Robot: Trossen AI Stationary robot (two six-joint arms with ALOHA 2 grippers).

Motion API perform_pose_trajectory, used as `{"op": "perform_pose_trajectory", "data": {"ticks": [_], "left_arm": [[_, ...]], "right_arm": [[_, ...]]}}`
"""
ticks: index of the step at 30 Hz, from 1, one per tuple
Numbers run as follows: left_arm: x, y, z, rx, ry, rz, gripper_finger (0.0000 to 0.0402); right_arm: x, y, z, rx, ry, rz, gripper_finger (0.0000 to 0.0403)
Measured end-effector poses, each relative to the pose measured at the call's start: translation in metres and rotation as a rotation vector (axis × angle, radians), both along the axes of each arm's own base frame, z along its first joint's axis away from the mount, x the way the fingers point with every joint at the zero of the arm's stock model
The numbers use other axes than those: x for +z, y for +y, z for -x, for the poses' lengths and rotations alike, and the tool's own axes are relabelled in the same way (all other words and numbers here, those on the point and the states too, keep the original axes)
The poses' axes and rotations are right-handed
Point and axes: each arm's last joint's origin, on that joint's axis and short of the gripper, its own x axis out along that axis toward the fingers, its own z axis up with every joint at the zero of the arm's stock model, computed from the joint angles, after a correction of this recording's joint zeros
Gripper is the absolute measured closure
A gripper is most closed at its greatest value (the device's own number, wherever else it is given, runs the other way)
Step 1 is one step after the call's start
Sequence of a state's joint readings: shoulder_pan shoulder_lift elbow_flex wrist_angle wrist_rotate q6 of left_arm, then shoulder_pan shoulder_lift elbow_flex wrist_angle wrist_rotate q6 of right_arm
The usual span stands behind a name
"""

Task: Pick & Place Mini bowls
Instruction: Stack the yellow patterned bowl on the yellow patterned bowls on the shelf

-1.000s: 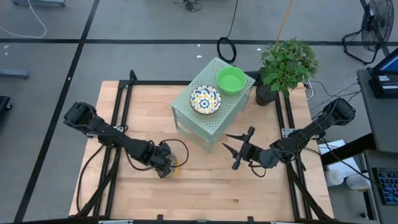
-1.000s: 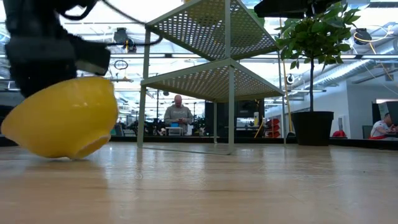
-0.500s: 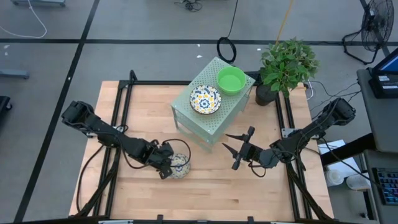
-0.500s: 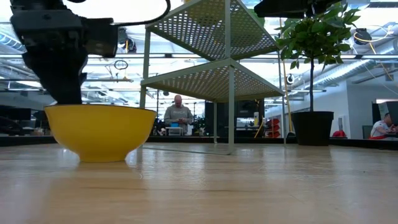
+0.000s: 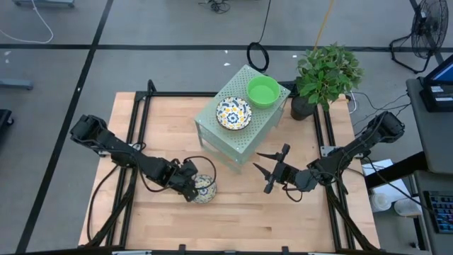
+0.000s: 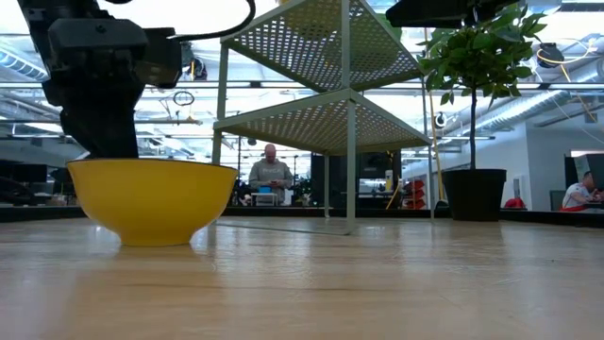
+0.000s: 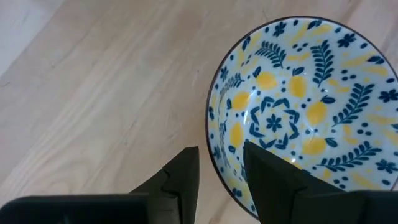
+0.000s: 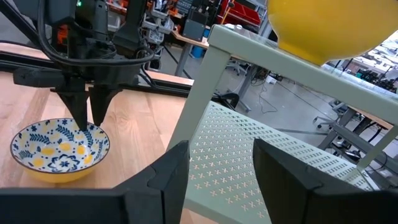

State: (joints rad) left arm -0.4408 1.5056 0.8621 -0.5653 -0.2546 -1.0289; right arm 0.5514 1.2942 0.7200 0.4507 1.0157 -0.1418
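One mini bowl (image 5: 205, 189), floral inside and yellow outside, stands upright on its base on the table (image 6: 151, 198) (image 7: 311, 106) (image 8: 59, 146). My left gripper (image 5: 192, 185) (image 7: 221, 180) points down at its rim, open, with one finger outside and one inside the bowl. A second floral bowl (image 5: 233, 113) and a plain green bowl (image 5: 263, 91) sit on top of the pale-green perforated shelf (image 5: 248, 138). My right gripper (image 5: 259, 167) (image 8: 221, 162) waits open, to the right of the shelf's near corner. The other bowls are in view. My left gripper straddles the bowl's rim (image 7: 213, 158) from above, and wood shows between the outer finger (image 7: 183, 180) and the rim. Whether the inner finger (image 7: 267, 180) touches the bowl's inner wall, I cannot tell.
The two-tier shelf (image 6: 349, 113) stands at the table's far middle. A potted plant (image 5: 322, 74) stands at the far right corner. Bare wood lies along the near edge (image 5: 248, 219). People show in the room beyond the table (image 6: 271, 175).
A second ago my left gripper held the bowl tipped on its side, yellow outside showing. It has turned the bowl upright and set it on its base on the table. In the last half second the bowl has stayed put.
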Motion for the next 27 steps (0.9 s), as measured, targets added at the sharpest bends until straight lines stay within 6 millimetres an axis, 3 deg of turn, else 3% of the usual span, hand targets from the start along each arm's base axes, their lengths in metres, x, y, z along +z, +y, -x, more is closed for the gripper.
{"op": "perform_pose_trajectory", "data": {"ticks": [8,27], "left_arm": [[-0.015,-0.001,-0.003,-0.01,0.066,-0.015,0.0275],[-0.013,-0.001,-0.007,0.063,-0.006,-0.023,0.0275]], "right_arm": [[0.0,0.0,0.0,0.0,0.0,0.0,0.0238],[0.0,0.0,0.0,0.0,0.0,0.0,0.0238]]}}
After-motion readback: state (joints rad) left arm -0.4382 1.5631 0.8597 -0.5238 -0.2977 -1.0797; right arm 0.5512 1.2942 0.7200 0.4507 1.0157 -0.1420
